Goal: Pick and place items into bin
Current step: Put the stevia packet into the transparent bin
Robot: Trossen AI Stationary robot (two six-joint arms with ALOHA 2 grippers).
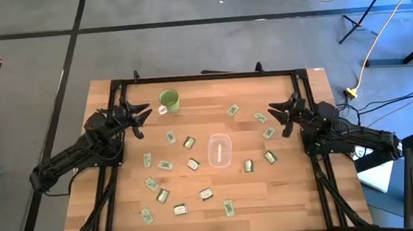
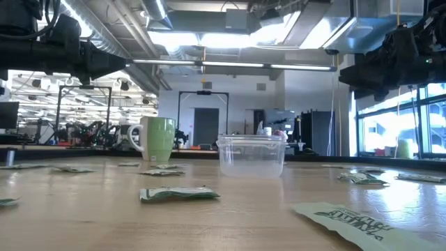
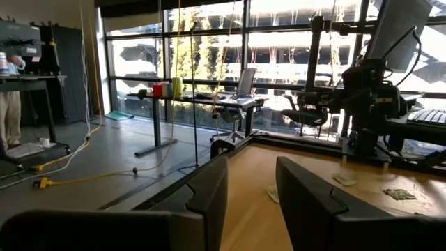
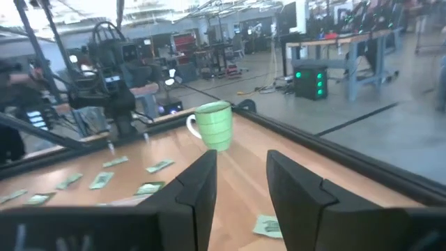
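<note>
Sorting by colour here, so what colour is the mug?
Green mug, with a white handle; the right wrist view shows it best.

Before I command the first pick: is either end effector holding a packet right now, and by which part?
Nothing is held. The left end effector and the right end effector both hover open and empty above the table.

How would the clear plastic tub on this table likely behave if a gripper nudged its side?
The clear plastic tub looks thin-walled and nearly empty, so it is probably light and would likely slide on the smooth wooden table rather than resist. It stands wide and low, so tipping seems unlikely. Its walls may flex if squeezed.
</note>
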